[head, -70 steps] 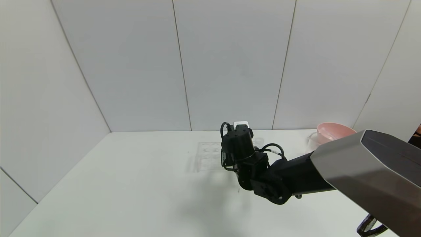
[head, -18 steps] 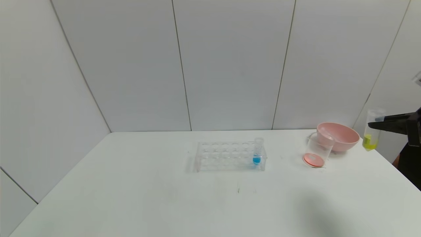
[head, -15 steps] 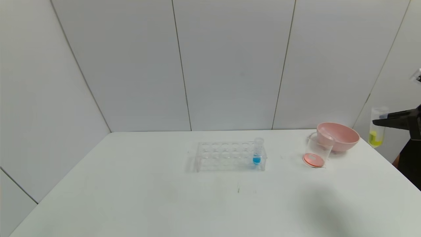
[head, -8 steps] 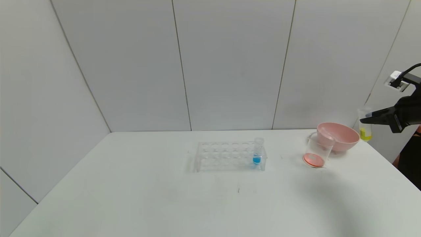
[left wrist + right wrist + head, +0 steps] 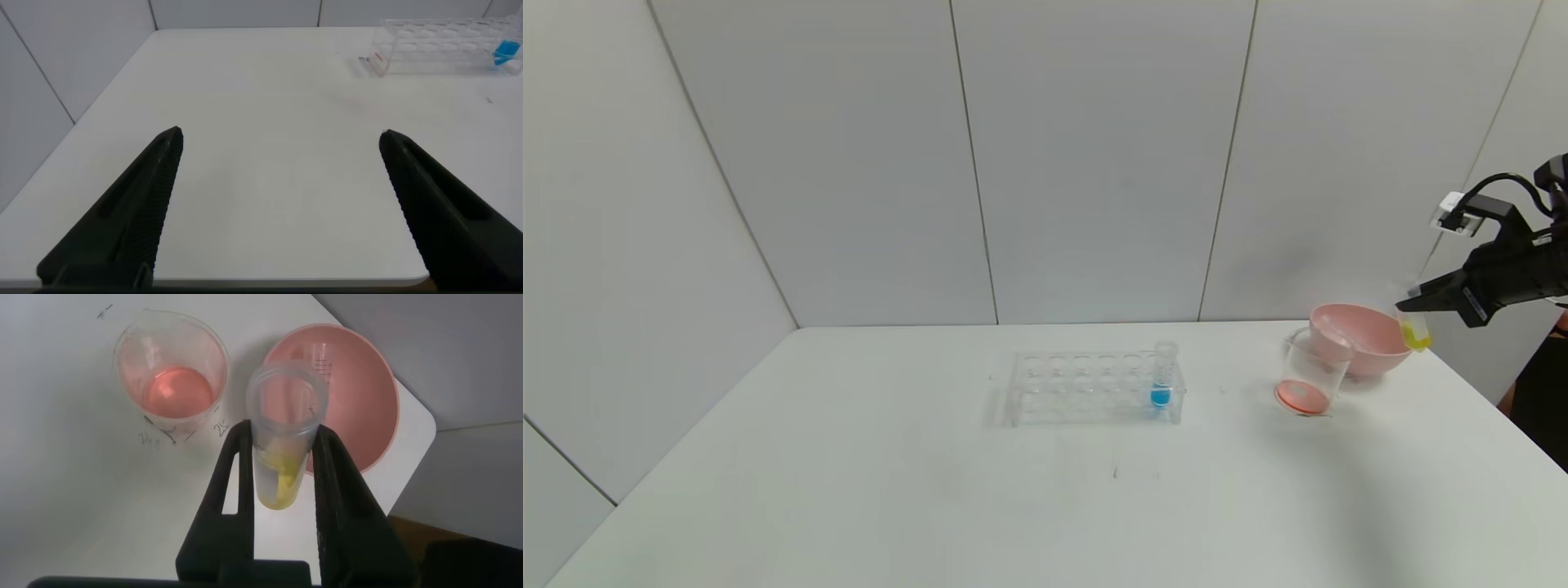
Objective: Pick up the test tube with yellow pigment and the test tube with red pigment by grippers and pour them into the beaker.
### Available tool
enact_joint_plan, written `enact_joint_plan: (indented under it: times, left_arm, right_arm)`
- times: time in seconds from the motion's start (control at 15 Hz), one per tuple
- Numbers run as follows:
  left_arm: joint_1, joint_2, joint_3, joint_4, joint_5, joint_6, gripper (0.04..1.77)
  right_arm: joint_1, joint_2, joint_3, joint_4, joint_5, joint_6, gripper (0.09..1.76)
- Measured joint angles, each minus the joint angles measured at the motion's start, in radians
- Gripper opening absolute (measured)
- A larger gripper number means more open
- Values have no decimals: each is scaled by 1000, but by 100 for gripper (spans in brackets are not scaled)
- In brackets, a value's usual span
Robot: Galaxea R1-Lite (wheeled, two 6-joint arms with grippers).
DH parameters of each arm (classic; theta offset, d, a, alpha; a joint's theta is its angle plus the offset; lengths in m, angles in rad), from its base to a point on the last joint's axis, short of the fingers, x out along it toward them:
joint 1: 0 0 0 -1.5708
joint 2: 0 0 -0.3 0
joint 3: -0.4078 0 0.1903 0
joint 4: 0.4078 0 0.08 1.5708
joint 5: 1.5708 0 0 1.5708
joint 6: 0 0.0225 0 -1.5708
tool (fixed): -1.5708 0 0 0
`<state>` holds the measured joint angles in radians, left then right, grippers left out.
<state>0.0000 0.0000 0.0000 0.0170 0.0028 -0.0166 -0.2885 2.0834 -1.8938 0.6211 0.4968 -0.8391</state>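
Observation:
My right gripper hangs above the table's far right corner, shut on the test tube with yellow pigment. The tube leans slightly beside the pink bowl's right rim. In the right wrist view the tube sits between the two black fingers, mouth towards the camera, yellow liquid at its tip. The beaker stands left of the bowl with red-orange liquid in its bottom. The test tube with red pigment is out of view. My left gripper is open in front of the table's near edge, holding nothing.
A pink bowl stands behind the beaker, close to the table's right edge. A clear tube rack at mid-table holds one tube with blue liquid; the rack is far from the left gripper.
The right arm left the rack and swung out right with the yellow tube. Over the last second it moved back leftward and lower, up to the pink bowl's rim.

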Motion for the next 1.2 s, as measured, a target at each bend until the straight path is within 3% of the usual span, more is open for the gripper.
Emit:
enact_joint_plan:
  times: [0.6,0.93,1.2]
  left_arm:
    - [0,0,0,0,0,0,172]
    - [0,0,0,0,0,0,172]
    - [0,0,0,0,0,0,172]
  right_arm:
    - [71,34,-88,16,-115,-59,49]
    - [75,34,-91,17,-124,-82,49]
    - [86,27,-98,60,-209,-150,49]
